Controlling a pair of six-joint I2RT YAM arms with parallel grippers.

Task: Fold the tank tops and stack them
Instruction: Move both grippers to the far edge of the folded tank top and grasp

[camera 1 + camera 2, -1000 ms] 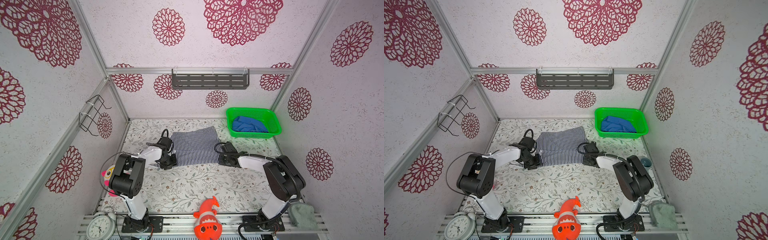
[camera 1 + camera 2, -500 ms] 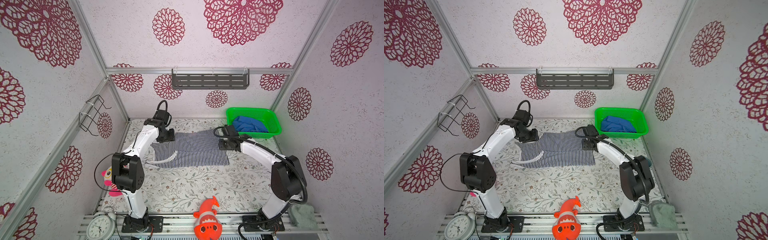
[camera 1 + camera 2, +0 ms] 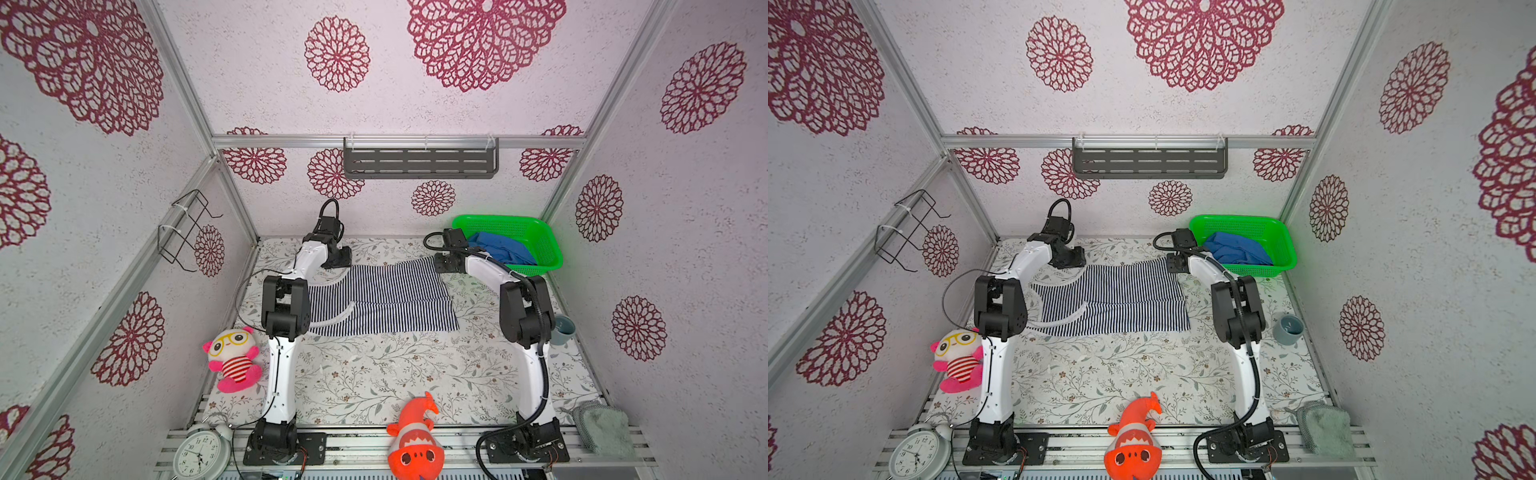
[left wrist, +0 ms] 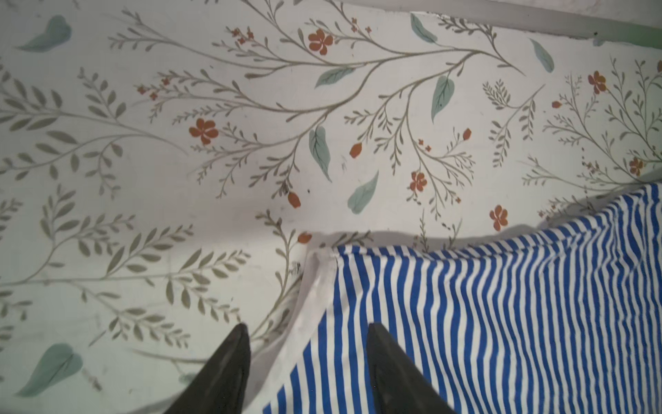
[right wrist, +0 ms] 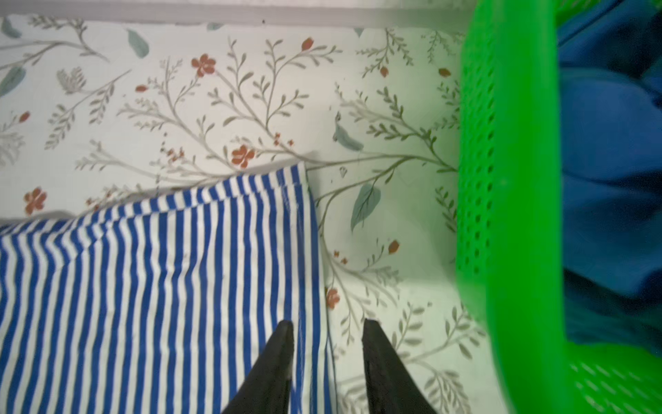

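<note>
The striped tank top (image 3: 382, 299) lies flat on the table (image 3: 374, 374), far centre. The blue tank top (image 3: 503, 251) is in the green basket (image 3: 538, 268), far right. The left end effector (image 4: 308, 326) and right end effector (image 5: 327, 322) are both open over the striped top's far corners, gripping nothing.

the striped tank top (image 3: 386, 299) is navy and white; the plain tank top (image 3: 511, 247) is royal blue; the basket (image 3: 545, 245) is bright green; the counter (image 3: 374, 374) shows grey-green sprigs, red flowers.
</note>
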